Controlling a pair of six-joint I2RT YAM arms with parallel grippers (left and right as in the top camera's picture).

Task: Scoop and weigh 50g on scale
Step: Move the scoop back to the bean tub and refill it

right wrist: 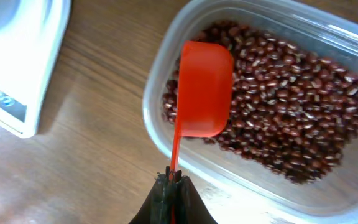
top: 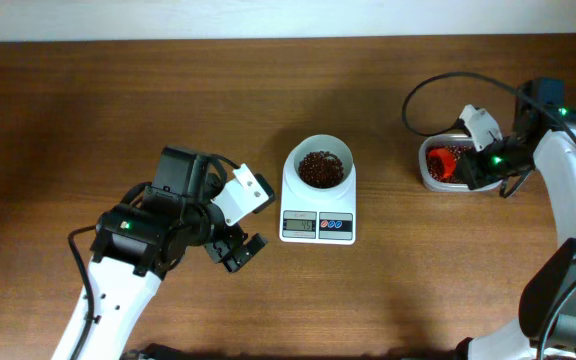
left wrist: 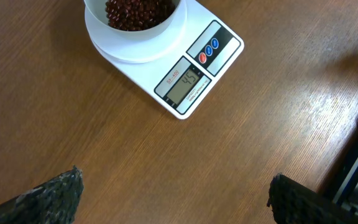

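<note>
Scale, overhead: the scale [top: 317,200] stands at the centre of the table [top: 118,90], display side toward the near edge. Its white bowl [top: 302,152] holds dark beans [top: 320,169].
Left gripper, overhead: the left gripper [top: 238,250] hovers just left of the scale and apart from it, jaws spread wide, nothing in them.
Right gripper, overhead: the right gripper [top: 465,170] sits over a clear tub [top: 426,180] well right of the scale, with a red scoop [top: 445,160] inside the tub.
Scale, left wrist: the scale [left wrist: 185,68] lies at the far side. The display [left wrist: 184,82] reads 45, with red and blue buttons [left wrist: 210,48] beside it.
Tool, left wrist: the fingers [left wrist: 55,196] are far apart over bare wood, empty.
Tool, right wrist: the right gripper [right wrist: 174,177] is fully closed on the scoop's thin handle.
Scoop, right wrist: the cup of the scoop [right wrist: 204,87] lies over the beans [right wrist: 291,93] in the left part of the tub [right wrist: 160,74]. Its load cannot be told.
Scale, right wrist: a corner of the scale [right wrist: 17,81] shows at left, apart from the tub.
</note>
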